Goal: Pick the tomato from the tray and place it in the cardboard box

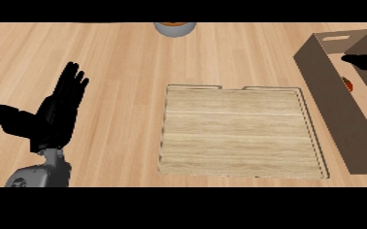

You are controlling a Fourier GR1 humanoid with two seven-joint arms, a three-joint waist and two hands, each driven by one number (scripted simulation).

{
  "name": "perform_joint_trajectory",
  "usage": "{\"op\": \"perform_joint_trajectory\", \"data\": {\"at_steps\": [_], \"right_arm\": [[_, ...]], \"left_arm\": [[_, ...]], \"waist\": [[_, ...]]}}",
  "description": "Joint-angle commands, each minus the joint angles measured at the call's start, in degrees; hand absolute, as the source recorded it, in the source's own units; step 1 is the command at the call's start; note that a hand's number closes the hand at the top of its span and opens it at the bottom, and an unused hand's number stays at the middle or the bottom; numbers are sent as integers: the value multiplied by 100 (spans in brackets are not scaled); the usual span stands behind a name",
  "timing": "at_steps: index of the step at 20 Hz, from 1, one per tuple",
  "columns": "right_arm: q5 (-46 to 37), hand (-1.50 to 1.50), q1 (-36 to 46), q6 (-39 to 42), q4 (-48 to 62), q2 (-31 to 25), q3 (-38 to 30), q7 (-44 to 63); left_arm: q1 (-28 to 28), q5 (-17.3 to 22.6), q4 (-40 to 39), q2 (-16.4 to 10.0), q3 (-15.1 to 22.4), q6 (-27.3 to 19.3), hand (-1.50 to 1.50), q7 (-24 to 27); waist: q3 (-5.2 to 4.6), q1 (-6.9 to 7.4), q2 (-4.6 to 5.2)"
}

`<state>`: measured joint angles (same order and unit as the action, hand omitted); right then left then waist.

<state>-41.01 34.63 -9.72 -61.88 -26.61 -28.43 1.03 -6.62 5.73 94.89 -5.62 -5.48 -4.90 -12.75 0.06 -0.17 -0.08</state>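
My left hand point(61, 111) rests open at the left edge, fingers straight, holding nothing. Grey round bowl point(175, 28) at top edge. Flat light-wood tray point(240, 136) mid-counter, bare. Brown cardboard box point(328, 99) at right: red sliver inside looks like the small red tomato point(347, 83). I'd expect light, soft, smooth-skinned; cup it round the middle. My right hand point(356, 60): black patch over the box, grip state unreadable.

Tomato in the box, tray beside it
A red tomato point(347, 84) shows as a sliver inside the open brown cardboard box point(328, 101) at the right edge; the flat wooden tray point(240, 133) lies just left of it.
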Motion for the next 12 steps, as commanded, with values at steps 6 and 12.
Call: {"op": "perform_joint_trajectory", "data": {"at_steps": [6, 12], "right_arm": [[2275, -150, -135, 609, -413, 128, -1434, -320], [2942, -150, -877, 757, -1045, -2, -1764, -348]], "left_arm": [[-147, 109, 25, -225, -170, 103, 0, -196], [244, -125, 276, 198, 223, -90, 0, 6]], "waist": [[-2, -58, -11], [-7, -18, -11]]}}
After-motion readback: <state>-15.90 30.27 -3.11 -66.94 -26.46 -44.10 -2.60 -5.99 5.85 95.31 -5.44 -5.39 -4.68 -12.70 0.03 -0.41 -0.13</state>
